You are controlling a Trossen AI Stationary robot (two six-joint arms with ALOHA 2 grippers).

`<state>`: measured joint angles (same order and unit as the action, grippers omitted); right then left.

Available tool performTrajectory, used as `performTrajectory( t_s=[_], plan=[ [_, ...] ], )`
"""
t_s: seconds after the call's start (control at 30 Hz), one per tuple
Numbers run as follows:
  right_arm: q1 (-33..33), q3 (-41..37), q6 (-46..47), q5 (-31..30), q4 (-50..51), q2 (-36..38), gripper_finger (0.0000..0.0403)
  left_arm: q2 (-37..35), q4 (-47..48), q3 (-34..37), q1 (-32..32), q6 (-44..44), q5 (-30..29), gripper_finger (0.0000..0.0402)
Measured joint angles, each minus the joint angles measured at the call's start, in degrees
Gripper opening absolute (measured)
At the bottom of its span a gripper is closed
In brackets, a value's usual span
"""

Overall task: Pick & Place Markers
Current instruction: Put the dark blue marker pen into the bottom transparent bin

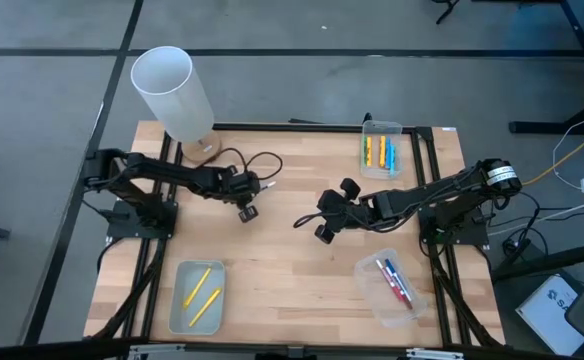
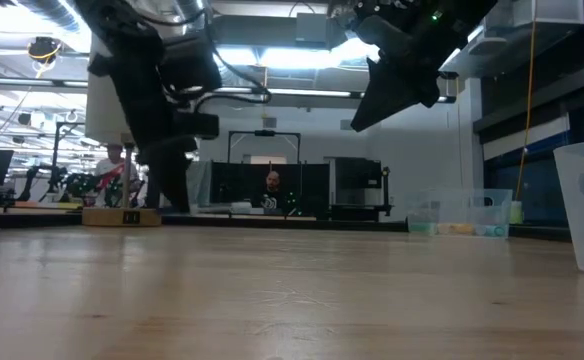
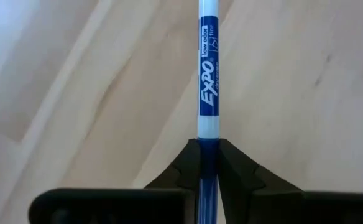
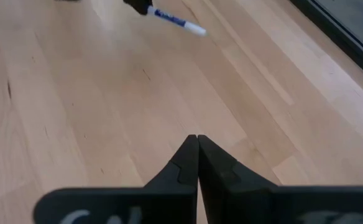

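A slim blue-and-white dry-erase marker (image 3: 207,93) is clamped by the left gripper (image 3: 208,163), its long axis pointing straight ahead, with the empty right gripper (image 4: 197,149) pinched shut nearby.

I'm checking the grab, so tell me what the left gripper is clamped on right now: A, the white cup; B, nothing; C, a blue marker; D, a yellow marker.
C: in the left wrist view the left gripper is shut on a blue marker that sticks out past its fingertips.

Open worktop (image 1: 272,270) across the middle and front; trays (image 1: 197,297) at three corners, white cylinder (image 1: 172,92) at far left, both arms mid-table.
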<state>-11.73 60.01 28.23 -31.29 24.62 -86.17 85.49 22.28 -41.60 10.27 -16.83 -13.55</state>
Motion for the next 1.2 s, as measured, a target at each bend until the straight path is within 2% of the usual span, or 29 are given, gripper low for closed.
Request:
performTrajectory(
  t_s=[0.57, 0.7, 0.93, 1.2],
  plan=[
    [0.0, -0.43, 6.06, -2.03, -0.24, 0.0, 0.0005, -22.76, 5.56, 0.16, -2.37, -0.02, -2.44, 0.0027],
    [0.0, -2.04, 6.03, -1.65, -0.57, 0.0, 0.0005, -30.41, 3.73, 3.47, -3.17, -1.82, -2.42, 0.0027],
    [0.46, -3.06, 5.57, -1.68, -3.1, 0.0, 0.0005, -42.34, -11.93, 12.53, -6.42, -2.47, -0.56, 0.0027],
    [0.77, -3.06, -0.57, -1.66, -13.15, 0.0, 0.0005, -46.1, -28.67, 20.67, -10.88, 0.24, -0.25, 0.0027]
  ],
)
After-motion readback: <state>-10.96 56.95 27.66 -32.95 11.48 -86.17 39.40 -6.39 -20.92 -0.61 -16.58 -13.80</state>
